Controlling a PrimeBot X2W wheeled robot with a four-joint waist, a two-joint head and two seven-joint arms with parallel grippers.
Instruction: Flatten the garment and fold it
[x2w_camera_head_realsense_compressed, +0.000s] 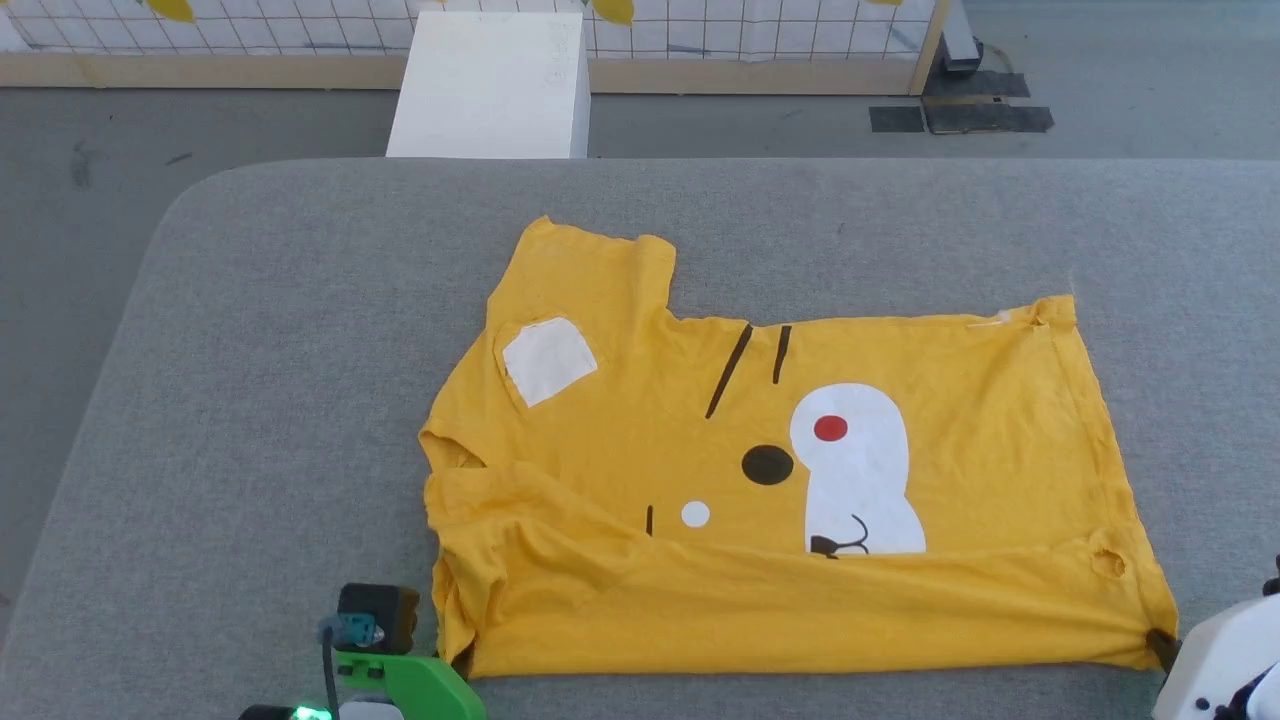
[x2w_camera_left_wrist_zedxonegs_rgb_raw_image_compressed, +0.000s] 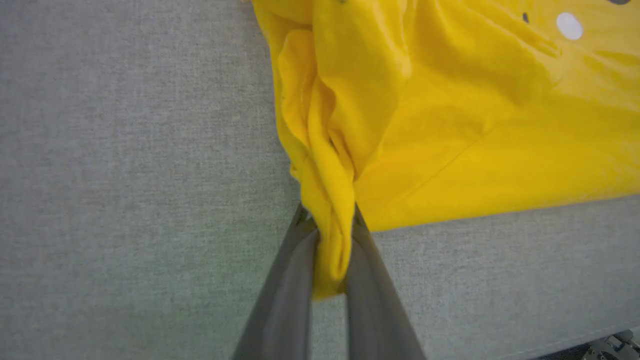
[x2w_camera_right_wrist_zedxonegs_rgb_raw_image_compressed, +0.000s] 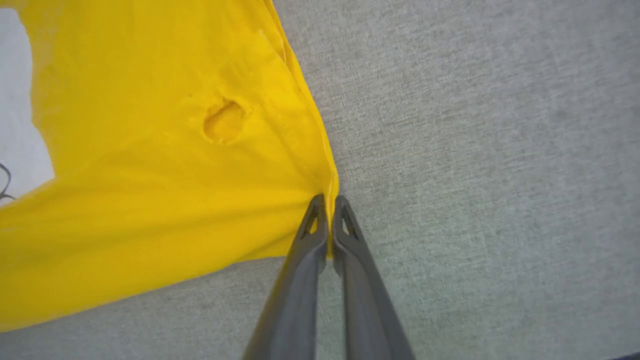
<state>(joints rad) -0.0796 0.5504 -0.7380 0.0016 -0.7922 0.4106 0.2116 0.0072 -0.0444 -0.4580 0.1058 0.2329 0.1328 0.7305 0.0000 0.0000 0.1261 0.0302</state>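
The yellow T-shirt (x2w_camera_head_realsense_compressed: 760, 470) lies print-up on the grey table, its near part folded back in a plain yellow band over the lower edge of the cartoon face. My left gripper (x2w_camera_left_wrist_zedxonegs_rgb_raw_image_compressed: 327, 225) is shut on a bunched wad of cloth at the shirt's near left corner (x2w_camera_head_realsense_compressed: 462, 655). My right gripper (x2w_camera_right_wrist_zedxonegs_rgb_raw_image_compressed: 329, 205) is shut on the thin edge of the near right corner (x2w_camera_head_realsense_compressed: 1160, 640). A small puckered dimple (x2w_camera_right_wrist_zedxonegs_rgb_raw_image_compressed: 223, 120) shows in the cloth just beyond the right fingertips. The T-shirt (x2w_camera_left_wrist_zedxonegs_rgb_raw_image_compressed: 450, 125) rises in folds from the left fingers.
The grey padded table (x2w_camera_head_realsense_compressed: 260, 400) stretches wide to the left and behind the shirt. A white box (x2w_camera_head_realsense_compressed: 490, 85) stands on the floor past the far edge, before a gridded wall panel (x2w_camera_head_realsense_compressed: 300, 25). Dark mats (x2w_camera_head_realsense_compressed: 960, 110) lie on the floor at the far right.
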